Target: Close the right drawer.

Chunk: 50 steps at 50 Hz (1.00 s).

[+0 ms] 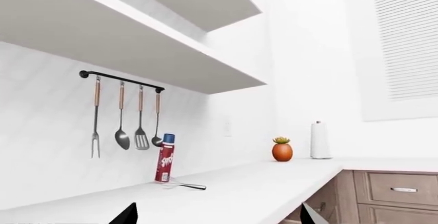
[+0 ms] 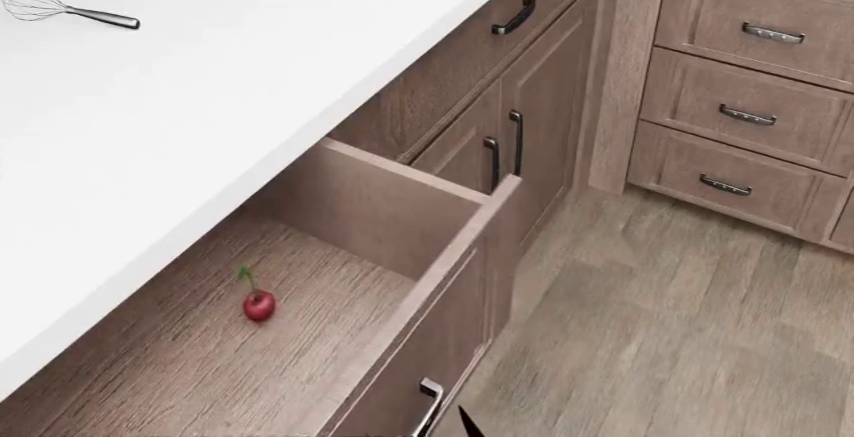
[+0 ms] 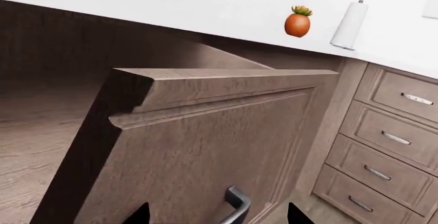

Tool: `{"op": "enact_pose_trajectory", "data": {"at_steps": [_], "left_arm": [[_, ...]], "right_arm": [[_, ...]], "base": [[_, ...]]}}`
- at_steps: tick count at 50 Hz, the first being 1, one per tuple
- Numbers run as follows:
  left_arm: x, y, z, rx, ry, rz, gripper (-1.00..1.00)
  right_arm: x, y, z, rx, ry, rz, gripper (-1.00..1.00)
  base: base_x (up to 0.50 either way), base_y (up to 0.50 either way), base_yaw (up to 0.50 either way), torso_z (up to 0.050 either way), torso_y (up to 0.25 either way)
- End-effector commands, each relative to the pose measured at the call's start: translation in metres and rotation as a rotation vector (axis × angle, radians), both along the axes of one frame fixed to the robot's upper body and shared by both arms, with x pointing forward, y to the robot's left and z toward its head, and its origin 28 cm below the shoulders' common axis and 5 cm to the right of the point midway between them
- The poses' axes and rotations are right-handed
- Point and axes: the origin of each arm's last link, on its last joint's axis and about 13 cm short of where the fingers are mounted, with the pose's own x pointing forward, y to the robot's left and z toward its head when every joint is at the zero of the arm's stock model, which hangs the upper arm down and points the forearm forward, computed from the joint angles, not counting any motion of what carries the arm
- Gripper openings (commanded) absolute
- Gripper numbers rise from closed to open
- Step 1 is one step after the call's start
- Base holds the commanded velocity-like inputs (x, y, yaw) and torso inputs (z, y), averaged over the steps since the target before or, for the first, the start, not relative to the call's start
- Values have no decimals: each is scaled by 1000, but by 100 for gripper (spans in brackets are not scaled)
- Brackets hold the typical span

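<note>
Drawer (image 3: 205, 152) stands pulled out from under the counter (image 2: 200, 107), its front just ahead of the right gripper (image 3: 215, 215), whose fingertips sit apart.

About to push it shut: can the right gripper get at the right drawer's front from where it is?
Probably yes. The right drawer stands pulled out, and the right gripper faces its front panel near the handle with nothing visible between them. Its fingertips sit apart, so it looks open.
</note>
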Motion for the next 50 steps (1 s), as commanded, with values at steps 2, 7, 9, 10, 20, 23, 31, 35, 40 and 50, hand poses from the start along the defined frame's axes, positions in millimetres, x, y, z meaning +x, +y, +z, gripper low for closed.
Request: {"op": "enact_pose_trajectory", "data": {"at_steps": [2,7,9,10,20,23,31,35,40,50], "left_arm": [[-1,9,0,2,-1,49,100],[0,11,1,2,-3,59,100],[0,11,1,0,-4,60,100],[0,12,1,1,-4,61,100],[-1,14,0,5,-3,75,100],[-1,14,0,3,-4,75,100],[0,15,0,0,-2,79,100],[1,16,-1,2,-1,84,100],[1,17,-2,2,1,92,100],[2,18,-2,2,3,94,100]], "right_arm": [[5,25,5,-9,-13,127,100],[8,28,7,-7,-17,139,100],[9,29,9,-6,-20,143,100],[9,29,9,-7,-20,144,100],[11,35,9,6,-23,162,100],[11,35,9,6,-23,162,100],[15,37,10,11,-25,164,100],[17,39,10,15,-27,170,100],[18,41,11,22,-29,177,100],[22,42,17,27,-47,181,100]], "base": [[0,0,0,0,0],[0,0,0,0,0],[0,0,0,0,0],[0,0,0,0,0],[0,0,0,0,1],[0,0,0,0,0],[0,0,0,0,0],[0,0,0,0,0],[0,0,0,0,2],[0,0,0,0,1]]}}
